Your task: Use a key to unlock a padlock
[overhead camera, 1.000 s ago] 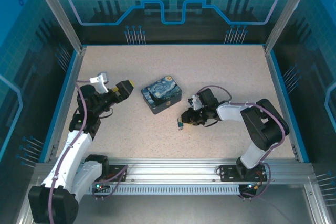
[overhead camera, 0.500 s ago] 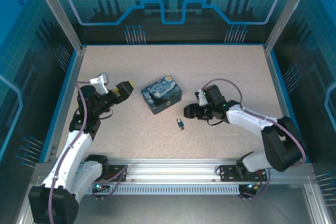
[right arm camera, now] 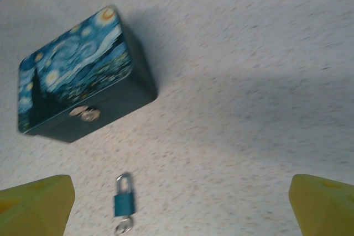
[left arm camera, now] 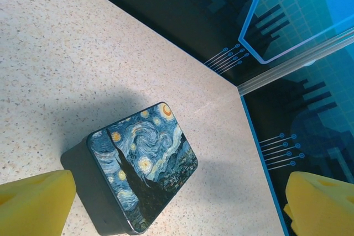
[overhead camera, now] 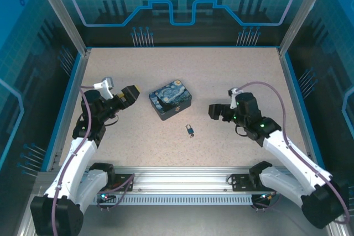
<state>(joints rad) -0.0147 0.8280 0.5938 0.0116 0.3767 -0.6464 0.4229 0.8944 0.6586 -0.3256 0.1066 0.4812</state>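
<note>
Ahead of the right hand (overhead camera: 212, 111) lies the padlock (right arm camera: 124, 202).

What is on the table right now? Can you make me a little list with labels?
Box: starry-night print, lid shut
Padlock: lying flat on the table, apart from the box, untouched
Key: maybe the silvery bit at the padlock's bottom end; too small to tell
Left hand: open, empty, beside the box
Right hand: open, empty, off to the padlock's side
</note>
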